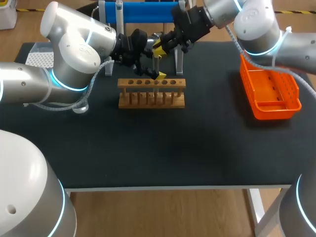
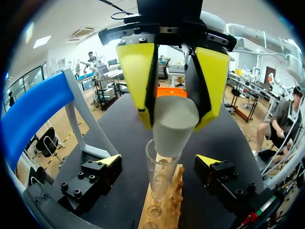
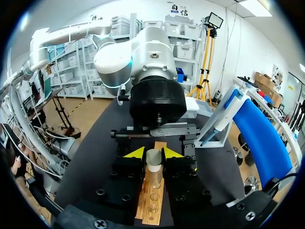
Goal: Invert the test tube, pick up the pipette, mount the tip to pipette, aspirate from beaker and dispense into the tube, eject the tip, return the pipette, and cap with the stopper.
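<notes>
A clear test tube [image 2: 159, 177] stands upright in the wooden rack [image 1: 151, 93] near the table's far middle. My right gripper [image 2: 172, 90] comes down from above, shut on a grey stopper [image 2: 174, 126] that sits at the tube's mouth. In the right wrist view the stopper [image 3: 153, 157] shows between my right gripper's [image 3: 153, 153] yellow tips, over the tube [image 3: 153, 177] and rack [image 3: 152, 207]. My left gripper [image 2: 158, 161] stands open, its fingers well apart on either side of the tube without touching it. From overhead, both grippers [image 1: 158, 50] [image 1: 157, 68] crowd over the tube.
An orange basket [image 1: 270, 91] lies at the right of the black mat. A blue-topped stand [image 1: 143, 12] rises just behind the rack, close to both grippers. A white perforated box [image 1: 39, 57] sits at the far left behind my left arm.
</notes>
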`<act>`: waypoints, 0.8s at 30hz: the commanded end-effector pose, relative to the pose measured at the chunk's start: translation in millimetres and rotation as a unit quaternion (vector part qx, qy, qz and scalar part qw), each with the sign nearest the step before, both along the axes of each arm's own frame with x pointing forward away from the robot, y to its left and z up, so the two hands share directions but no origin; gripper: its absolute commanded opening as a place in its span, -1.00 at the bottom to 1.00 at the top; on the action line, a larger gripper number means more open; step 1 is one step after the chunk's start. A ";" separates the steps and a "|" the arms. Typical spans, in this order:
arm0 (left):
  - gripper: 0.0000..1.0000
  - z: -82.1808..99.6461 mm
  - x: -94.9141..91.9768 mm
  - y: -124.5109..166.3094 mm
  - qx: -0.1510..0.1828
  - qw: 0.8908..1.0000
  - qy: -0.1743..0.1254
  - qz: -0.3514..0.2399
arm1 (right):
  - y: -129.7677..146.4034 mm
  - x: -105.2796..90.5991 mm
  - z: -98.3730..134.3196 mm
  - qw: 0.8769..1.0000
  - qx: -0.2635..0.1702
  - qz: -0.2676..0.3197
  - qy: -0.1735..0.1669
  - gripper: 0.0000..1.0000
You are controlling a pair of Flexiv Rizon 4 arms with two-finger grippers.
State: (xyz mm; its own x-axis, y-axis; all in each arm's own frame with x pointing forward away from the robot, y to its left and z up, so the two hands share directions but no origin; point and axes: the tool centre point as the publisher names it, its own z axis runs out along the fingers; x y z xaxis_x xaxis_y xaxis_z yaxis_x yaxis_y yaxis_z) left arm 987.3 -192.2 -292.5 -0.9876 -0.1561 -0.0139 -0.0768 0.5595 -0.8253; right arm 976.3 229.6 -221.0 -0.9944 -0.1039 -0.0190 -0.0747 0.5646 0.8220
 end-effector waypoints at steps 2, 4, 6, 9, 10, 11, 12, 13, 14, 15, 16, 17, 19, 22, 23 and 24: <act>1.00 0.7 1.2 -0.1 0.002 1.000 0.002 -0.001 | 0.0 0.7 -0.8 1.000 0.000 -0.001 0.000 -1.00; 1.00 0.7 1.2 -0.1 0.002 1.000 0.002 -0.001 | 0.4 1.0 -1.1 1.000 0.000 -0.001 0.000 -1.00; 1.00 0.7 1.2 -0.1 0.002 1.000 0.002 -0.001 | 0.8 1.1 -1.2 1.000 0.000 0.000 0.000 -1.00; 1.00 0.7 1.2 -0.1 0.002 1.000 0.002 -0.001 | 1.7 1.4 -1.6 1.000 0.000 0.001 0.000 -1.00; 1.00 0.7 1.2 -0.1 0.002 1.000 0.002 -0.001 | 2.0 1.5 -1.8 1.000 -0.001 0.001 0.000 -1.00; 1.00 0.7 1.2 -0.1 0.002 1.000 0.002 -0.001 | 2.2 1.6 -2.0 1.000 -0.001 0.001 0.000 -1.00; 1.00 0.7 1.2 -0.1 0.002 1.000 0.002 -0.001 | 2.5 1.7 -2.2 1.000 -0.001 0.001 0.000 -1.00; 1.00 0.7 1.2 -0.1 0.002 1.000 0.002 -0.001 | 2.6 1.7 -2.4 1.000 -0.001 0.001 0.000 -1.00; 1.00 0.7 1.2 -0.1 0.002 1.000 0.002 -0.001 | 2.8 1.7 -2.5 1.000 -0.001 0.001 0.000 -1.00; 1.00 0.7 1.2 -0.1 0.002 1.000 0.002 -0.001 | 3.0 1.7 -2.8 1.000 -0.001 0.001 0.000 -1.00; 1.00 0.7 1.2 -0.1 0.002 1.000 0.002 -0.001 | 3.1 1.6 -3.3 1.000 -0.002 0.002 0.000 -1.00; 1.00 0.7 1.2 -0.1 0.002 1.000 0.002 -0.001 | 3.2 1.6 -3.9 1.000 -0.002 0.002 0.001 -1.00; 1.00 0.7 1.2 -0.1 0.002 1.000 0.002 -0.001 | 2.9 1.7 -5.2 1.000 -0.003 0.001 0.001 -1.00; 1.00 0.7 1.2 -0.1 0.002 1.000 0.002 -0.001 | 2.4 1.8 -6.8 1.000 -0.005 0.001 0.002 -1.00; 1.00 0.7 1.2 -0.1 0.002 1.000 0.002 -0.001 | 2.3 1.8 -7.1 1.000 -0.005 0.001 0.003 -1.00; 1.00 0.7 1.2 -0.1 0.002 1.000 0.002 -0.001 | 2.2 1.8 -7.3 1.000 -0.005 0.001 0.003 -1.00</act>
State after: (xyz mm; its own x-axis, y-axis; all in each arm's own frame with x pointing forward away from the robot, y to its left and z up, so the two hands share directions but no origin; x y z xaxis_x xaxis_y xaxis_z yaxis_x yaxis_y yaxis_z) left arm 987.3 -192.2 -292.5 -0.9876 -0.1562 -0.0139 -0.0768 0.5595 -0.8253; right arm 976.5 231.6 -227.9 -0.9945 -0.1036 -0.0143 -0.0713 0.5718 0.8173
